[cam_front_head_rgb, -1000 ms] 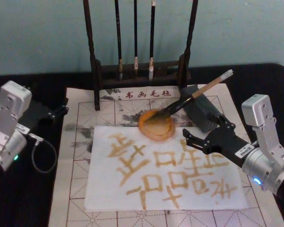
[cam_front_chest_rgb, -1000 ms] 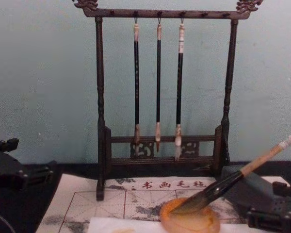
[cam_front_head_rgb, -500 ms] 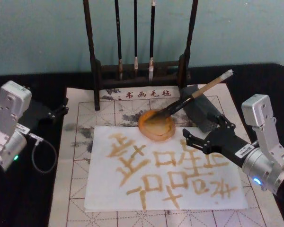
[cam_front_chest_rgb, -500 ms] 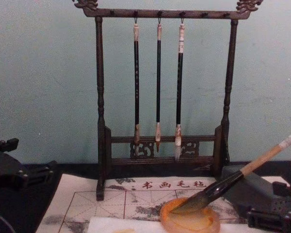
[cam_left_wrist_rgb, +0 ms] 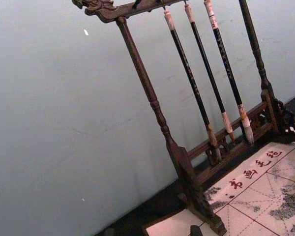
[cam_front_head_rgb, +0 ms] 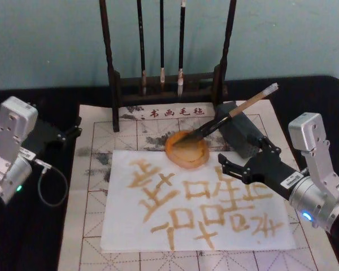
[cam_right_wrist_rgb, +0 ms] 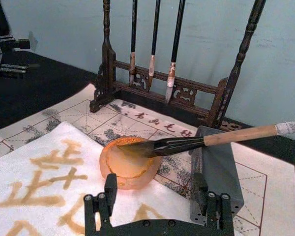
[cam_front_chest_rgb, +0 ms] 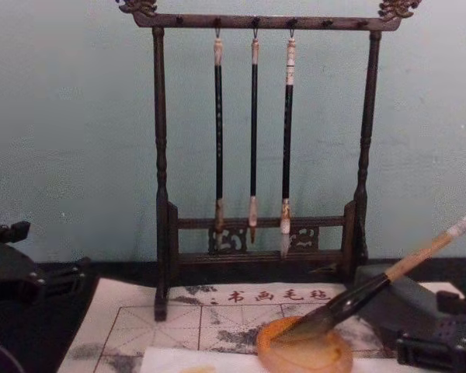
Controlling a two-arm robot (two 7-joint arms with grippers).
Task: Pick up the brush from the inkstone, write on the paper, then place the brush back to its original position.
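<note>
The brush [cam_front_head_rgb: 233,114] lies tilted with its dark bristles in the orange inkstone [cam_front_head_rgb: 186,151] and its pale handle propped on the grey block [cam_front_head_rgb: 240,132]. It also shows as the brush [cam_right_wrist_rgb: 206,141] over the inkstone [cam_right_wrist_rgb: 127,164], and as the brush [cam_front_chest_rgb: 388,277] above the inkstone [cam_front_chest_rgb: 304,354]. The white paper [cam_front_head_rgb: 198,209] carries several amber-brown characters. My right gripper [cam_front_head_rgb: 243,155] hovers open just in front of the brush, holding nothing. In its wrist view the right gripper [cam_right_wrist_rgb: 152,195] has one finger by the inkstone and one by the block. My left gripper [cam_front_head_rgb: 68,132] rests open at the far left.
A dark wooden rack [cam_front_head_rgb: 166,84] with three slim hanging brushes [cam_front_chest_rgb: 252,140] stands at the back. The gridded mat [cam_front_head_rgb: 90,186] with red characters lies under the paper. A grey cable [cam_front_head_rgb: 51,183] loops by the left arm.
</note>
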